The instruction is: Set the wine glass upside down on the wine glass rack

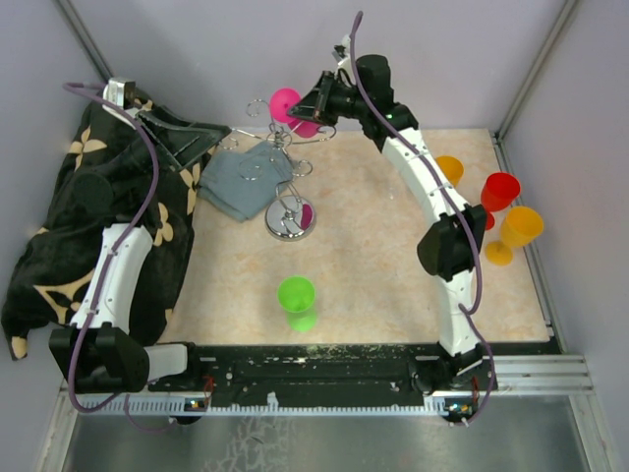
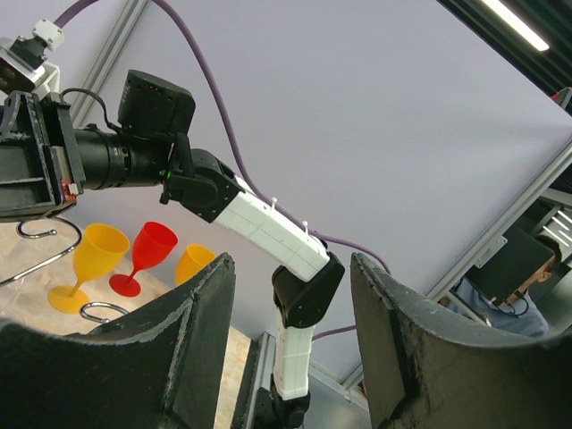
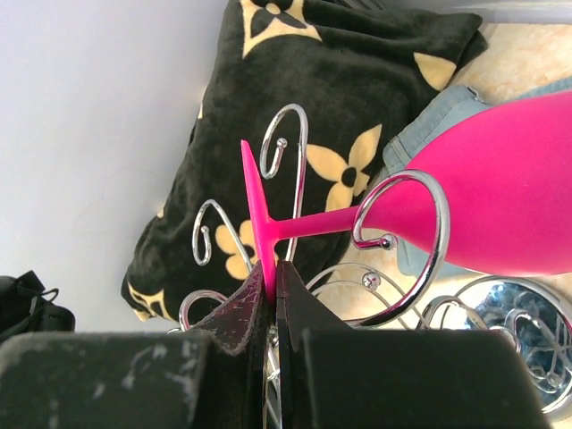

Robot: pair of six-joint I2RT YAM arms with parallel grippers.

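My right gripper (image 3: 273,268) is shut on the thin foot of a pink wine glass (image 3: 509,197). The glass's stem runs through one curled loop arm of the silver wine glass rack (image 3: 431,234). From above, the pink glass (image 1: 286,104) hangs at the rack's far side in the right gripper (image 1: 313,102), above the rack's round shiny base (image 1: 285,224). My left gripper (image 2: 290,268) stands open and empty, pointing up at the right arm. It hovers left of the rack over the black cloth (image 1: 187,138).
A green glass (image 1: 296,294) stands near the front middle. Orange (image 1: 449,169), red (image 1: 499,191) and yellow (image 1: 519,229) glasses stand at the right edge. A black floral cloth (image 1: 88,226) covers the left side. A grey-blue cloth (image 1: 241,182) lies beside the rack.
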